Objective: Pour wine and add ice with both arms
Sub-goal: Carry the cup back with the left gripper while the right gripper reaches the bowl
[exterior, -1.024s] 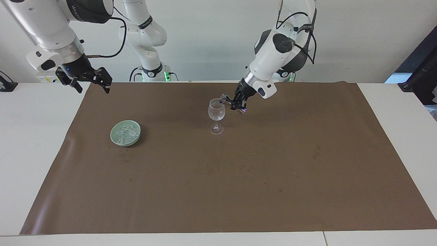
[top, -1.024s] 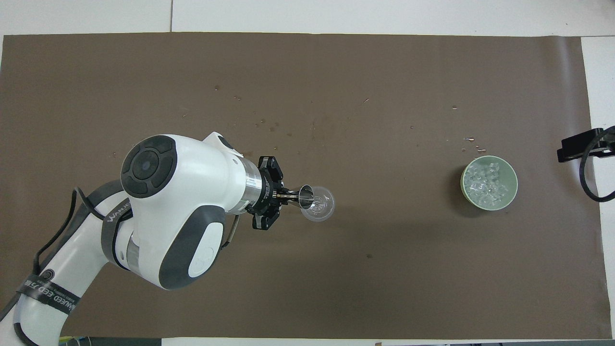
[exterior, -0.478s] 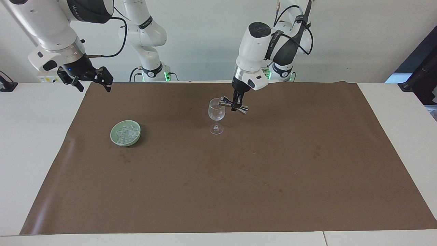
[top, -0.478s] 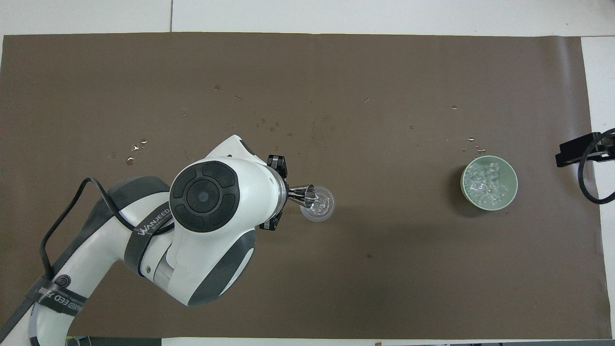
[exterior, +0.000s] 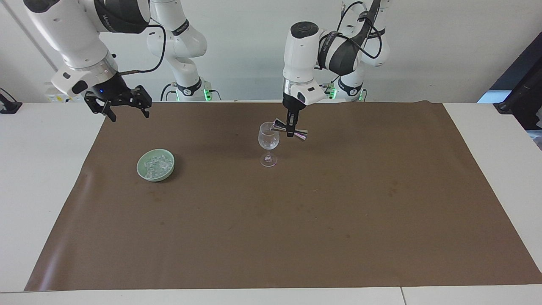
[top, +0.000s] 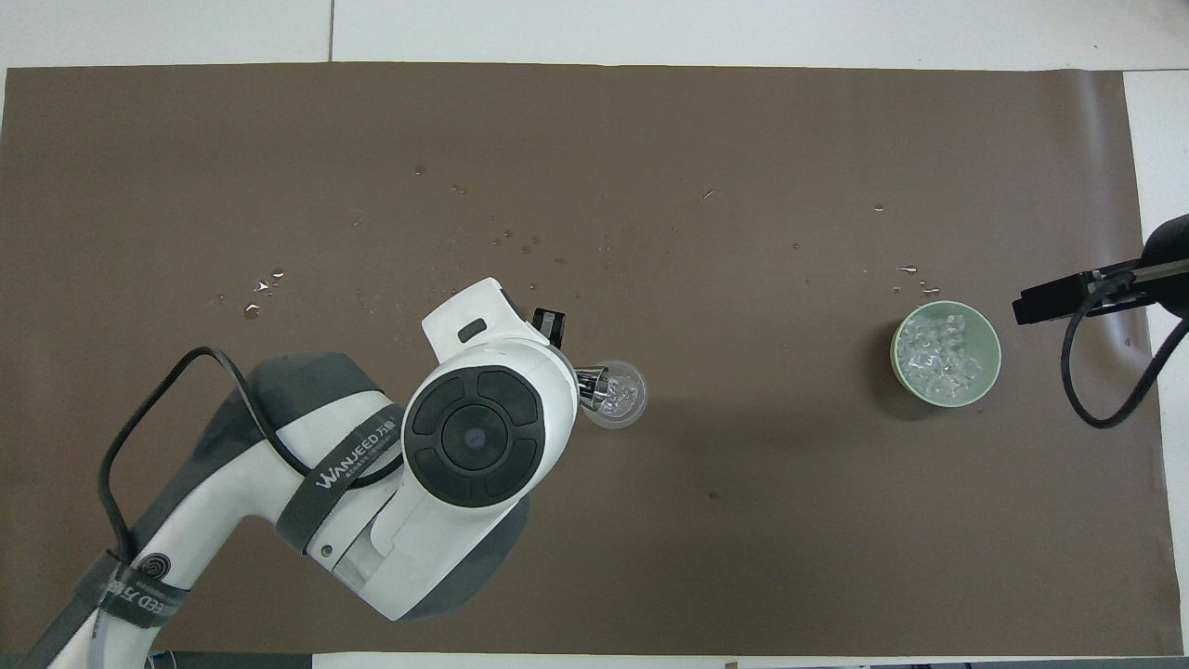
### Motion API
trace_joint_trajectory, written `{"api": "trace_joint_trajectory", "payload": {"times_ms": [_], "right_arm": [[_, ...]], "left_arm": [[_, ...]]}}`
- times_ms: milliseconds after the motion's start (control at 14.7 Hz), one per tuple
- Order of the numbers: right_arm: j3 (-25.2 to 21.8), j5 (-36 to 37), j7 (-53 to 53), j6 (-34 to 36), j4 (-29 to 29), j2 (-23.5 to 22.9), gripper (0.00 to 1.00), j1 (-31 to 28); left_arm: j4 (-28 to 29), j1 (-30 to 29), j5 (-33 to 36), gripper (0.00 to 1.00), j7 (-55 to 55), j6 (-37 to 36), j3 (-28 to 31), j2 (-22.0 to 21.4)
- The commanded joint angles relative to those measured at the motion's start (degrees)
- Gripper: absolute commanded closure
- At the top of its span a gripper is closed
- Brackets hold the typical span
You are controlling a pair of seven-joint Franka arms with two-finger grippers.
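My left pincer [exterior: 291, 132] squeezes the shiny metal measuring cup [exterior: 289, 129] tipped over the clear wine glass [exterior: 268, 144] mid-frame for pouring, while my right pincer [exterior: 125, 104] waits wide open, holding nothing.

From overhead, your left arm [top: 474, 437] covers its own left gripper [exterior: 291, 129] and most of the metal jigger [exterior: 289, 129]; only the jigger's end at the wine glass [top: 613, 395] rim shows there. You cannot tell whether any liquid sits in the glass bowl: it is too small and clear. The ice [top: 943, 353] in the green bowl [top: 992, 372] reads as a glassy heap, single cubes not countable. Your right gripper [exterior: 123, 103] is cut off by the overhead view's edge, with only a dark piece and cable showing. Both arms' upper links run out of the facing view's top.
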State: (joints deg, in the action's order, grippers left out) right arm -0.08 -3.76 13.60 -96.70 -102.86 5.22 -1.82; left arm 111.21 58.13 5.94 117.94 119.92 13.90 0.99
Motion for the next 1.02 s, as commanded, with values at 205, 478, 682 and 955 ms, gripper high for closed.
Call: {"api": "trace_joint_trajectory", "payload": {"times_ms": [205,478,682,955], "right_arm": [[-0.36,-4.94,18.89,-9.19,-13.76,5.94,0.00,-1.52],[-0.45,-4.94,33.04,-19.99,-19.29,2.96,0.09,-3.36],[-0.36,-4.94,39.22,-25.02,-20.01,-0.64,0.37,-4.86],[-0.28,-5.20,39.13,-32.21,-25.79,-0.74,0.46,-4.34]], "left_arm": [[-1.35,0.93,9.95,1.00,6.05,-2.67,-2.91,-0.20],[-1.35,2.24,16.55,1.00,10.02,-2.85,-4.23,-0.46],[-1.35,2.51,18.23,1.00,10.02,-5.12,-4.23,-0.64],[-1.43,2.43,19.02,1.00,9.85,-5.49,-4.49,-0.90]]}}
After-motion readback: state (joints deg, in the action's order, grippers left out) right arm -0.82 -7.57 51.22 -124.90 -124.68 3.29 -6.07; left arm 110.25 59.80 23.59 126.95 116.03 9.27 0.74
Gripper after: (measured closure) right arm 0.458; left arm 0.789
